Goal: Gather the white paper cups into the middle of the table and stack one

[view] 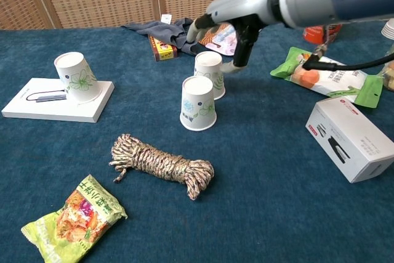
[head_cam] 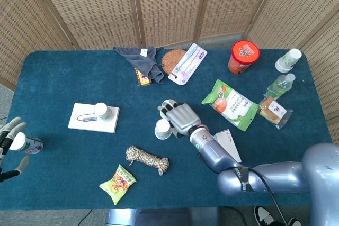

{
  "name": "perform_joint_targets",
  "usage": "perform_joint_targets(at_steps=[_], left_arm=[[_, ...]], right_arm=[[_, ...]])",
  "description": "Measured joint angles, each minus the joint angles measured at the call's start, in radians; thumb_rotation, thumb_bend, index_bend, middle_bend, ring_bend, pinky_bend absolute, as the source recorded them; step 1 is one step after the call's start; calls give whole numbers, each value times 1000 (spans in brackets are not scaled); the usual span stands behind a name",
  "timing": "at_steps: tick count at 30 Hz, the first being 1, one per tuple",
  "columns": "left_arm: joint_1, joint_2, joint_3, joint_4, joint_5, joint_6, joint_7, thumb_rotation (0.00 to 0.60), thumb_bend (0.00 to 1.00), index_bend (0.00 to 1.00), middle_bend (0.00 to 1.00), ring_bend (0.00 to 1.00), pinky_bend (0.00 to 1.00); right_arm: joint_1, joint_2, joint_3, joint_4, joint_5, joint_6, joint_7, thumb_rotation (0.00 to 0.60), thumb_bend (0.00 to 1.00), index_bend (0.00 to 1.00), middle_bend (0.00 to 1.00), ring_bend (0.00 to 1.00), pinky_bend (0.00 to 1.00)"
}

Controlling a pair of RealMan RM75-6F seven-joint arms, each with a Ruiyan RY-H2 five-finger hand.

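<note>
Two white paper cups stand upside down near the table's middle, the front cup and the back cup close together. My right hand hovers above and just behind them with its fingers spread, holding nothing; in the head view it covers the back cup. A third cup stands upside down on a flat white box at the left. A fourth cup stands at the far right back corner. My left hand hangs off the table's left edge, fingers apart.
A coiled rope and a snack bag lie in front of the cups. A white carton sits to the right, with a green food pack behind it. A small canister stands beside my left hand.
</note>
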Motion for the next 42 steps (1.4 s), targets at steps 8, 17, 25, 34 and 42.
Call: perform_joint_targets(at_steps=[8,17,25,34,42], left_arm=[[-22,15,-4,-21,7,-27,54,600,465,0,0,0,0],[-57,29,-16,-44,0,-70,132,600,466,0,0,0,0],[-91,28,-34,-55,-31,-113,209,600,467,0,0,0,0],[-132,28,-53,-60,-81,-170,258,600,467,0,0,0,0],[-162,20,-69,-58,-111,-202,269,600,467,0,0,0,0]], right_arm=[[-80,70,-1,-54,-78,65,33,600,475,28,9,0,344],[-171,138,-3,-115,-157,138,56,600,479,23,0,0,249],[-257,176,-12,-155,-253,209,62,600,495,22,0,0,221],[-385,199,-25,-172,-407,306,105,600,498,22,0,0,104],[-492,225,-40,-129,-537,338,191,600,497,24,0,0,46]])
